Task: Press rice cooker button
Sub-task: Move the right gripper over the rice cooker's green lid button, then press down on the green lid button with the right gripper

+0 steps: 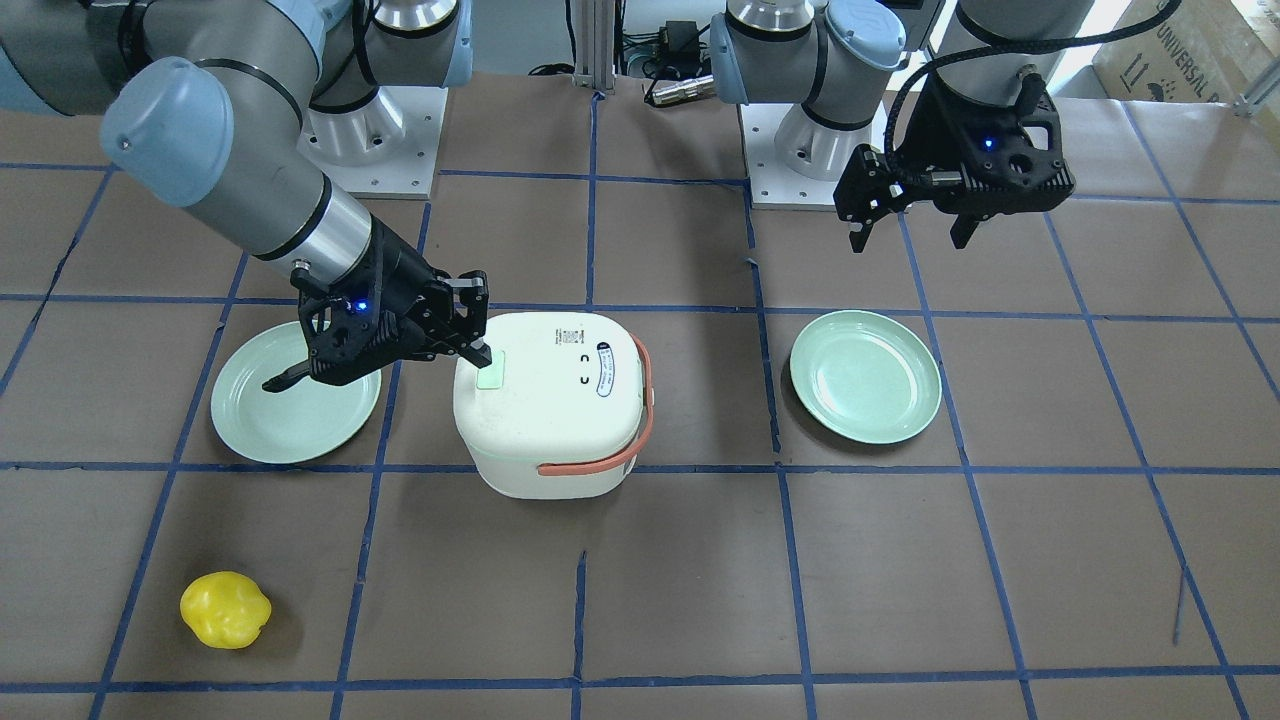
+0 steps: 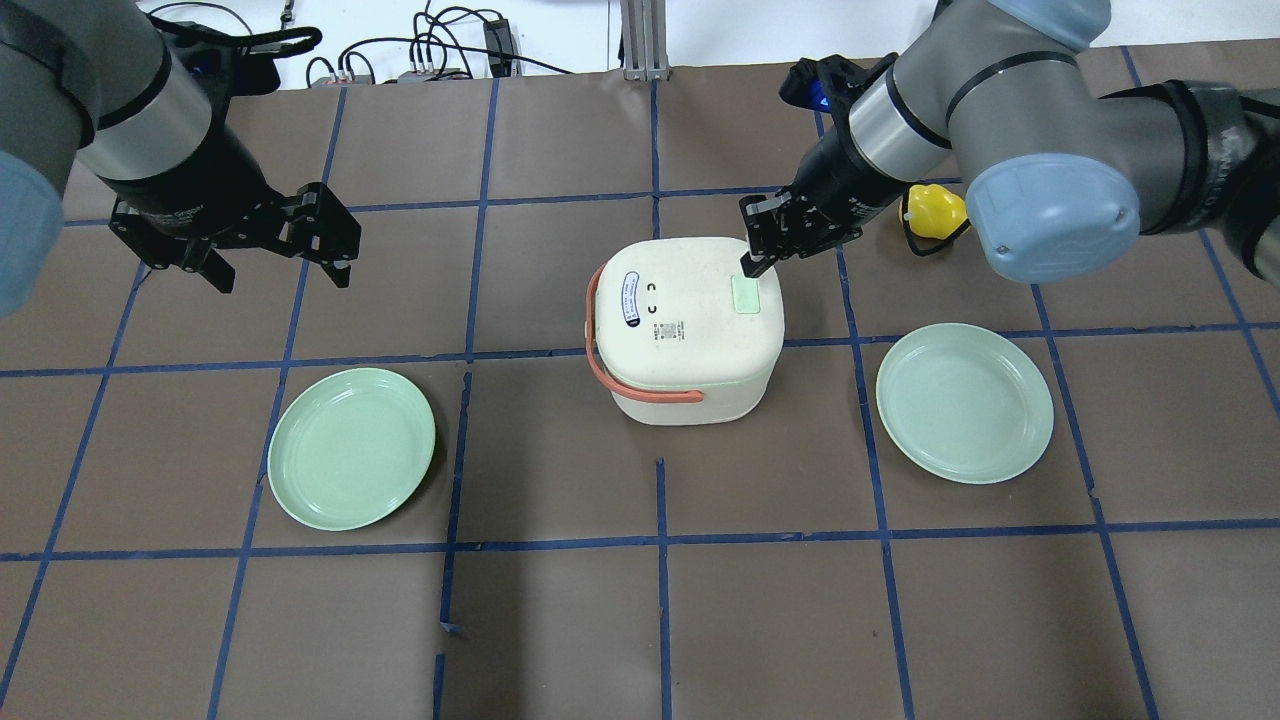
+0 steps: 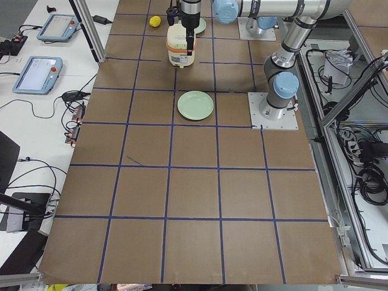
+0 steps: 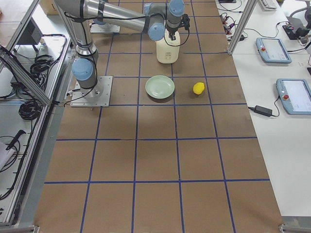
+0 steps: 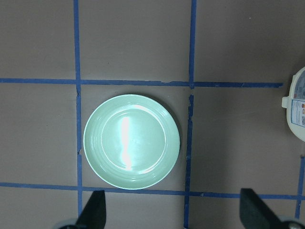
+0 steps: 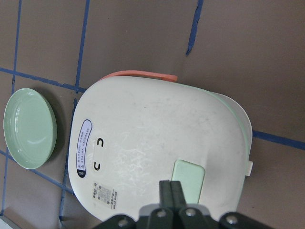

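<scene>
Rice cooker (image 2: 680,325): smooth white rounded-square; pale-green rectangular button (image 2: 746,296).

Right gripper (image 2: 748,265) closed and low (left gripper (image 2: 284,280) spread, high)

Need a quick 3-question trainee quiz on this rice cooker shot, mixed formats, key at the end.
1. Multiple choice: the right gripper has its shut fingers nearest which part of the white rounded-square rice cooker? A orange-pink strap handle; B pale green rectangular lid button; C oval label.
2. True or false: the left gripper is open and holds nothing.
3. Fill in: the yellow lumpy object lies on the robot's ___ side.
Key: 1 B; 2 true; 3 right.
</scene>
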You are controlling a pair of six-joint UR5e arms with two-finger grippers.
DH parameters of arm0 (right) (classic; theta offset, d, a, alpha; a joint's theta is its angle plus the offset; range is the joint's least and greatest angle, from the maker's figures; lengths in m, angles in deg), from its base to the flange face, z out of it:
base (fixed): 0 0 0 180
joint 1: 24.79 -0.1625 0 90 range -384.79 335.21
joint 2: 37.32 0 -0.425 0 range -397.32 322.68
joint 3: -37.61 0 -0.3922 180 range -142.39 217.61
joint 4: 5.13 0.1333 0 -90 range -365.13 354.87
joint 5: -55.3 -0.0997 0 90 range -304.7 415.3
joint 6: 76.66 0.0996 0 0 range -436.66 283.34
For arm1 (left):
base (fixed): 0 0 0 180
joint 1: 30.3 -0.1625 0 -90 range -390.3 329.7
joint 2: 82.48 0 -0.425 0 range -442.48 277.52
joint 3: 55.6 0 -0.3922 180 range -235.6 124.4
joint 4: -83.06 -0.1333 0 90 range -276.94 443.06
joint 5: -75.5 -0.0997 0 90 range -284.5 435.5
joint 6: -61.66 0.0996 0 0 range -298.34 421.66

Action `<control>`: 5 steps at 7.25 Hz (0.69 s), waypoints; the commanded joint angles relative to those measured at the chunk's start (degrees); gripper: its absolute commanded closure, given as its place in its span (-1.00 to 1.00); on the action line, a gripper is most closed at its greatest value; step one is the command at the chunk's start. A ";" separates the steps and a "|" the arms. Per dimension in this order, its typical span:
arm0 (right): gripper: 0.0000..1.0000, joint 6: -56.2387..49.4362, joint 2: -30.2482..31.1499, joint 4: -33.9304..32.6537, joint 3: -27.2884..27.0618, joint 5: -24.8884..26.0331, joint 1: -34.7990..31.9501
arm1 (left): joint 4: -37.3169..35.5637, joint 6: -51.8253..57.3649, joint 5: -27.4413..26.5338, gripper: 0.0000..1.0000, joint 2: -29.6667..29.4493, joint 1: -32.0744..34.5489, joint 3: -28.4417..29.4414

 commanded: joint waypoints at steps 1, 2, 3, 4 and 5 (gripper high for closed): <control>0.83 -0.10 -0.75 -1.50 -0.31 -0.05 -0.21 | 0.08 0.00 0.00 -1.00 0.00 0.00 0.00; 0.83 -0.10 -0.84 -1.51 -0.31 -0.05 -0.21 | -0.01 0.00 0.00 -1.00 0.00 0.00 0.00; 0.83 -0.19 -0.93 -1.51 -0.40 -0.05 -0.21 | -0.01 0.00 0.00 -1.00 0.00 0.00 0.00; 0.83 -0.19 -0.84 -1.51 -0.84 -0.05 -0.21 | -0.01 0.00 0.00 -1.00 0.00 0.00 0.00; 0.83 -0.19 -0.67 -1.60 -1.28 -0.05 -0.21 | 0.08 0.00 0.00 -1.00 0.00 0.00 0.00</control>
